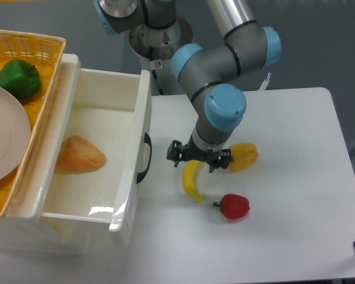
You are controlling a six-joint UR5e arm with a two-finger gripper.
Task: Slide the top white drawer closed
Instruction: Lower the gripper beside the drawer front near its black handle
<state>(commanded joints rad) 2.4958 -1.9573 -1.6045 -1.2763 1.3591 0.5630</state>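
The top white drawer (115,94) stands pulled out at the left. Its front panel (135,160) faces right and carries a black curved handle (146,158). An orange croissant-like piece (78,155) lies inside it. My gripper (199,158) hangs over the table to the right of the handle, a short gap away, just above a yellow banana (192,180). Its fingers point down and are open. It holds nothing that I can see.
A yellow wicker basket (44,44) on top of the cabinet holds a green pepper (18,77) and a white plate (3,142). A yellow pepper (244,156) and a red pepper (235,206) lie on the white table (296,148) near the gripper.
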